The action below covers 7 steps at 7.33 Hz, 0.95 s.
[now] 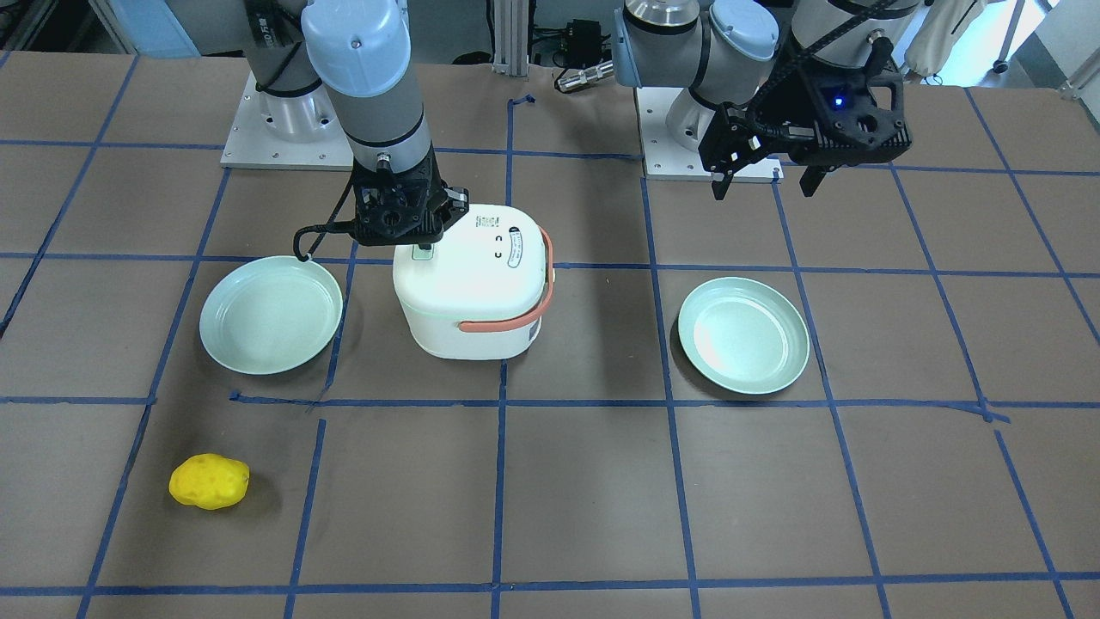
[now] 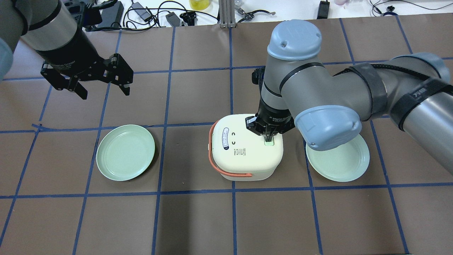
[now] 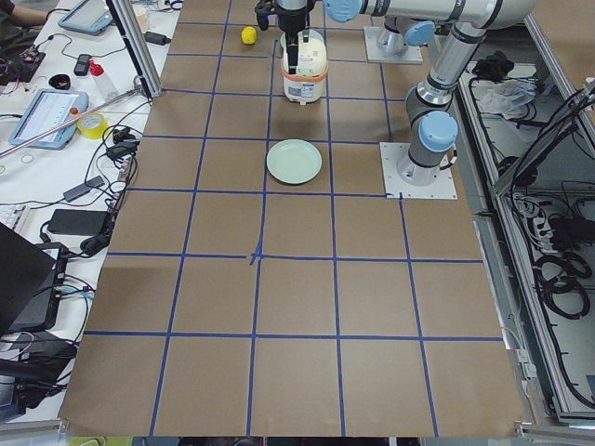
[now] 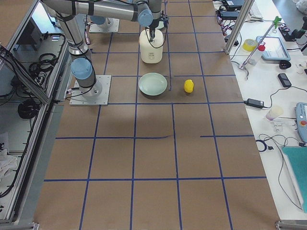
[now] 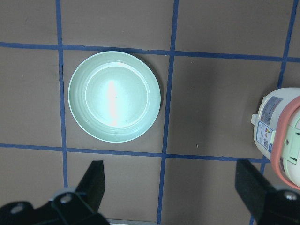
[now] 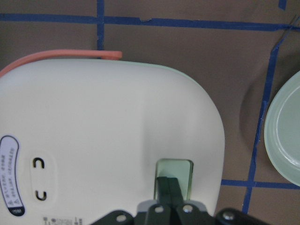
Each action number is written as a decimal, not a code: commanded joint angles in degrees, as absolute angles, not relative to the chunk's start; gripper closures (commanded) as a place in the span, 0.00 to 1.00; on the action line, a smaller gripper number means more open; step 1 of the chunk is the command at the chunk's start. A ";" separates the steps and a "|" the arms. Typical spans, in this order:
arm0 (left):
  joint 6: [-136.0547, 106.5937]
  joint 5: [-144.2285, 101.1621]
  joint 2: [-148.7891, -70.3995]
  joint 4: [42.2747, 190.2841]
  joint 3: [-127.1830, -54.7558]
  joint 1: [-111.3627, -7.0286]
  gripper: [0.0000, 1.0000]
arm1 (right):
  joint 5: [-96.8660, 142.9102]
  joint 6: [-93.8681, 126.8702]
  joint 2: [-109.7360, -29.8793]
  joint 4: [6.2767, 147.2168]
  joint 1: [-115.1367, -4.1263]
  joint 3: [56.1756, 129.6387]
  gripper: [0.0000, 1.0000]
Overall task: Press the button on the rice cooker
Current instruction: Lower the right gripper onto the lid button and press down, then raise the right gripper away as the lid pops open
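A white rice cooker (image 1: 468, 288) with an orange handle stands mid-table; it also shows in the overhead view (image 2: 247, 150) and the right wrist view (image 6: 103, 136). Its pale green button (image 6: 174, 173) sits on the lid near one edge. My right gripper (image 6: 168, 187) is shut, its fingertips (image 2: 269, 138) together and resting on the button. My left gripper (image 2: 102, 86) is open and empty, held above the table well away from the cooker; a green plate lies beyond its fingers.
Two pale green plates lie on either side of the cooker (image 2: 125, 152) (image 2: 339, 161). A yellow lemon-like object (image 1: 209, 481) lies near the operators' side. Blue tape lines grid the brown table. Cables and tools lie along the far edge.
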State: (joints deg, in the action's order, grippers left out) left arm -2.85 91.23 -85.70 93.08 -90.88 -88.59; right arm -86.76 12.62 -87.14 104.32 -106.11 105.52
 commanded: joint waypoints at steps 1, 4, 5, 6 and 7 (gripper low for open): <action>-2.90 91.23 -85.69 93.08 -90.88 -88.59 0.00 | -87.01 12.66 -87.01 104.41 -106.26 105.56 1.00; -2.81 91.23 -85.69 93.08 -90.88 -88.59 0.00 | -90.51 11.96 -87.10 103.98 -104.86 99.00 0.00; -2.81 91.23 -85.69 93.08 -90.88 -88.59 0.00 | -90.88 11.87 -86.93 103.63 -103.46 95.66 0.00; -2.81 91.23 -85.69 93.08 -90.88 -88.59 0.00 | -90.44 10.82 -87.10 101.45 -99.27 92.58 0.00; -2.90 91.23 -85.69 93.08 -90.88 -88.59 0.00 | -90.35 5.94 -87.10 96.81 -95.49 88.37 0.00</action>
State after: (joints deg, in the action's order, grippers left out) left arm -2.83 91.23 -85.69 93.08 -90.88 -88.59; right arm -90.42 10.08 -87.07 101.16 -100.01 93.21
